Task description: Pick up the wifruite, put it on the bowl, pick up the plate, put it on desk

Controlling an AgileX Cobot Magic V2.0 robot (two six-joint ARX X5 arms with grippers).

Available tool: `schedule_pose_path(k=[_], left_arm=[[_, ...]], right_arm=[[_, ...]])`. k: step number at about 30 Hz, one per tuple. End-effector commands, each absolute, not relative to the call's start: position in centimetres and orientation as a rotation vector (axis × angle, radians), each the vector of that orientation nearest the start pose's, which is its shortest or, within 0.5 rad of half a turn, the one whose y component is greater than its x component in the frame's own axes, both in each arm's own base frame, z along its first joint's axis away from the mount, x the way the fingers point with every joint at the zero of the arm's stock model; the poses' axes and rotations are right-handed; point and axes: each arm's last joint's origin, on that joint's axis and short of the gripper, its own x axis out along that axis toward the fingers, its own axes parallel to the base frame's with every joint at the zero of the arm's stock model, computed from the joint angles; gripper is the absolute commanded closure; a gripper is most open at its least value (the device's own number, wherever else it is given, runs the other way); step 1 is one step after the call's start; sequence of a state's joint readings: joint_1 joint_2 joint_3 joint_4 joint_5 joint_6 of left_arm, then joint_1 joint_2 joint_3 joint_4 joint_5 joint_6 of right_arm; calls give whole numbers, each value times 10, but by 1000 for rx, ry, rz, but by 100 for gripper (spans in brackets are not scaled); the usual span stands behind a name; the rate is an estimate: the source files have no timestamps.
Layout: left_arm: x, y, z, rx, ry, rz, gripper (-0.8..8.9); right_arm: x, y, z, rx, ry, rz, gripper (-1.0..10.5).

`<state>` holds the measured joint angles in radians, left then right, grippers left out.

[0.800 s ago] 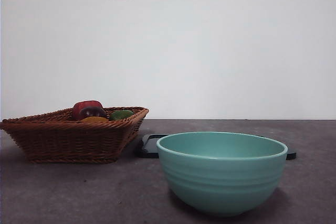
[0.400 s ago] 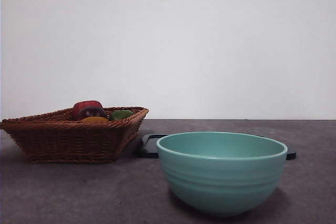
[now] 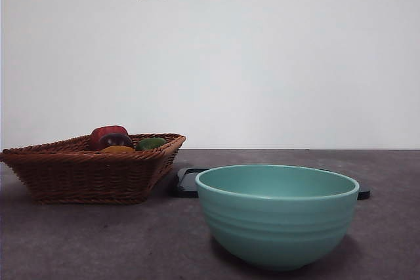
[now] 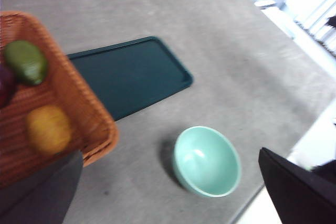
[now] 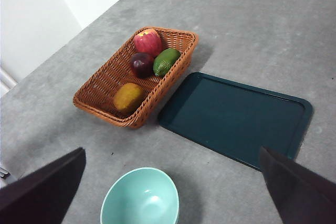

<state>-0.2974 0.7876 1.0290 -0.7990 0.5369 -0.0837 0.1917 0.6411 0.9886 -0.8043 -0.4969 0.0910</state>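
Front view: my fruit [image 3: 119, 149] sits in the basket [image 3: 85, 175] at the left, and the bowl [image 3: 277, 214] is at the lower right.

Left wrist view: my left tool [image 4: 173, 192] is wide open, with the fruit [image 4: 49, 128] at the left.

Right wrist view: my right tool [image 5: 173, 192] is open too, and the fruit [image 5: 128, 96] lies farther off.

I think left is nearer.

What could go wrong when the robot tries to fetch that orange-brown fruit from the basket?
The wifruite lies in the wicker basket close to a dark purple fruit and a green fruit, so a tool might bump or grab the wrong one. The basket's raised wall is right beside it and could catch a jaw. The bowl is deep and round; dropped from too high, the fruit might bounce out or tip it.
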Motion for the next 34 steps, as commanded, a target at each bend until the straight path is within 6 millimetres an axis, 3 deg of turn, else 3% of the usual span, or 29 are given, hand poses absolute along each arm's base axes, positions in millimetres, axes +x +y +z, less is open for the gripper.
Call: schedule_pose_path(k=[1, 8, 14, 18, 29, 34], left_arm=[[132, -54, 362, -115, 619, -721, 188], [158, -59, 365, -75, 758, -569, 188], [197, -69, 372, -93, 853, -486, 189], [226, -80, 366, -90, 915, -474, 191], [293, -122, 302, 37, 1057, -337, 192], [326, -141, 253, 71, 1123, -316, 192]], right_arm=[[97, 33, 367, 143, 462, 664, 381], [97, 33, 367, 142, 460, 664, 381], [97, 33, 367, 143, 459, 664, 381], [97, 33, 367, 143, 460, 664, 381], [97, 33, 367, 143, 460, 664, 381], [97, 33, 367, 143, 460, 665, 381]])
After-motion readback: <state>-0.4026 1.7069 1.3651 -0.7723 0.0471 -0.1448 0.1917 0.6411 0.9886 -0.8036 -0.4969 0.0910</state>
